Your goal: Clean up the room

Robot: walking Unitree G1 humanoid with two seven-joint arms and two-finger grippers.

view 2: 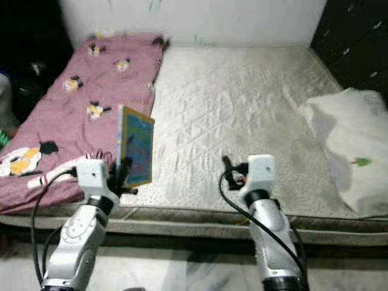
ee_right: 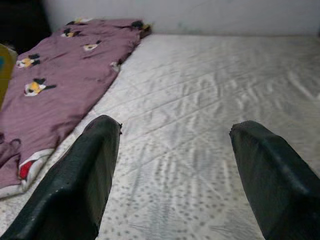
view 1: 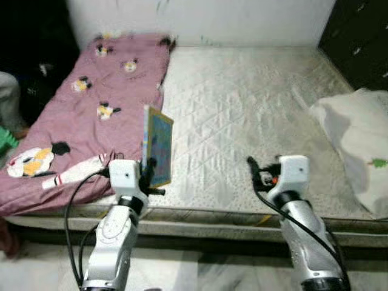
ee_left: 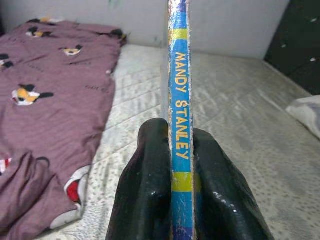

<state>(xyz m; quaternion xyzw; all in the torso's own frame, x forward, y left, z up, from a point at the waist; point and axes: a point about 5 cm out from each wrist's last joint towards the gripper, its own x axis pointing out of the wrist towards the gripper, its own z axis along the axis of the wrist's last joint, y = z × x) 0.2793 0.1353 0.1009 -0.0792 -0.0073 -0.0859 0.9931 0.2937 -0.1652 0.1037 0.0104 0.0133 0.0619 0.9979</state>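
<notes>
My left gripper (view 1: 148,173) is shut on a thin blue picture book (view 1: 158,145), held upright above the front edge of the mattress (view 1: 242,109). In the left wrist view the book's spine (ee_left: 180,115) reads "MANDY STANLEY" between the two black fingers (ee_left: 145,190). My right gripper (view 1: 257,170) hovers open over the mattress near its front edge, with nothing between its fingers (ee_right: 85,180). A purple cartoon-print blanket (view 1: 91,103) lies spread along the left side of the bed.
A white pillow (view 1: 361,145) lies at the mattress's right edge. Dark furniture (view 1: 357,36) stands at the far right, a white wall (view 1: 200,18) behind the bed. Pale floor (view 1: 200,267) runs below the mattress front. Dark clutter (view 1: 24,66) sits left of the bed.
</notes>
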